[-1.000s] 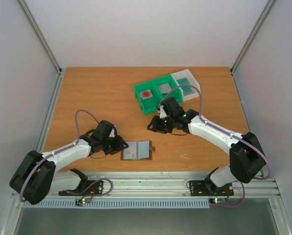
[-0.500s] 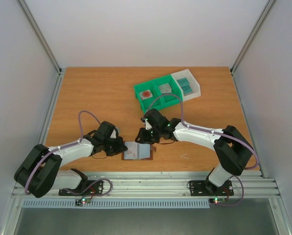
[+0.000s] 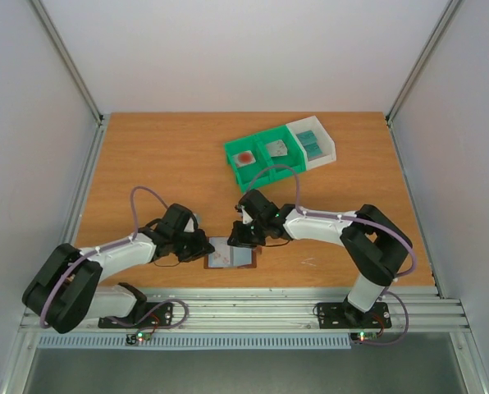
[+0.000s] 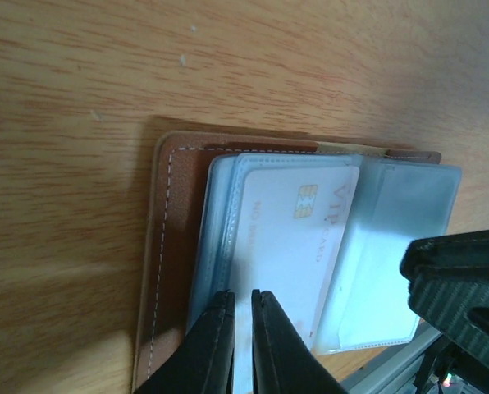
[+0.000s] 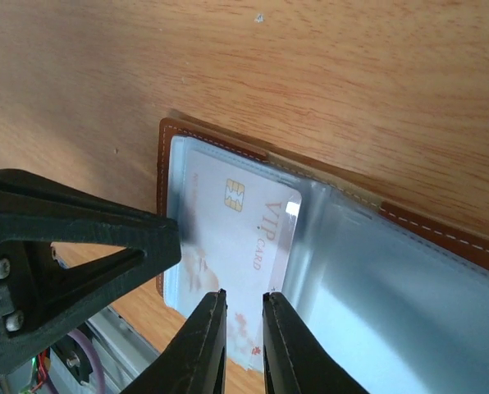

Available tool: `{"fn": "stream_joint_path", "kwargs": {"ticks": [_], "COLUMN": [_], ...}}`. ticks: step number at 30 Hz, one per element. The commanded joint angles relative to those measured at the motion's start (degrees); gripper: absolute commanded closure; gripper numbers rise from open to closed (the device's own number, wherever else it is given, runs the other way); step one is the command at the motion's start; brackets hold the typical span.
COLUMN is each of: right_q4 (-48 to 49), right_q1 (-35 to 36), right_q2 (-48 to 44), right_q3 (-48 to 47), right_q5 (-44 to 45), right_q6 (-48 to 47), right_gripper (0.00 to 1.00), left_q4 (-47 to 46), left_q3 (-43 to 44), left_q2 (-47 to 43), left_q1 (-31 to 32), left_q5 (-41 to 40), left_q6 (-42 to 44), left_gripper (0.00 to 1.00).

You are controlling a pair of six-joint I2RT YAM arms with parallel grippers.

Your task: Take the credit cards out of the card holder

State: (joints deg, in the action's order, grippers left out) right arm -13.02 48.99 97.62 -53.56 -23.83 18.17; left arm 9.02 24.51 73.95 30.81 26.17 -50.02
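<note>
The brown card holder [image 3: 243, 256] lies open flat near the table's front edge, its clear pocket panels [image 5: 392, 295] facing up. One whitish credit card [image 4: 298, 222] with a gold chip and pink "VIP CARD" lettering sits in the left pocket [image 5: 236, 222]. My left gripper [image 4: 242, 294] is shut, and its tips are down on the left edge of the pocket panels [image 3: 207, 249]. My right gripper [image 5: 243, 295] hovers over the card's lower right part, jaws a narrow gap apart with nothing clamped [image 3: 238, 242]. Teal cards [image 3: 310, 142] lie in the white bin.
A green bin [image 3: 257, 170] at the back centre holds a red-spotted tile [image 3: 244, 158] and a grey square [image 3: 277, 148]. A white bin [image 3: 331, 152] adjoins it on the right. The metal rail [image 3: 253, 310] runs just below the card holder.
My right arm swung from the green bin down to the card holder, and its jaws narrowed. My left gripper closed at the holder's left edge.
</note>
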Motion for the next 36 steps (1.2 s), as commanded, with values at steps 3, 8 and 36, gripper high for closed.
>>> {"fn": "stream_joint_path", "kwargs": {"ticks": [3,8,36], "right_q4": [4.59,5.46,11.70], "right_q1": [0.65,0.65,0.65], "right_q2": [1.70,2.31,4.32], "right_q3": [1.79,2.43,5.65], "right_q5": [-0.57,-1.02,-2.32], "right_q6": [0.24,1.02,3.01], "right_gripper": [0.86,0.87,0.86], "left_q4": [0.65,0.05,-1.27], "left_q3": [-0.74,-1.15,-3.33], "left_q2": [-3.66,-4.20,-1.08], "left_q1": [-0.13,-0.13,-0.13], "left_q5": [0.56,0.21,-0.51], "left_q6": [-0.50,-0.05,0.14], "left_gripper": [0.88,0.88,1.00]}}
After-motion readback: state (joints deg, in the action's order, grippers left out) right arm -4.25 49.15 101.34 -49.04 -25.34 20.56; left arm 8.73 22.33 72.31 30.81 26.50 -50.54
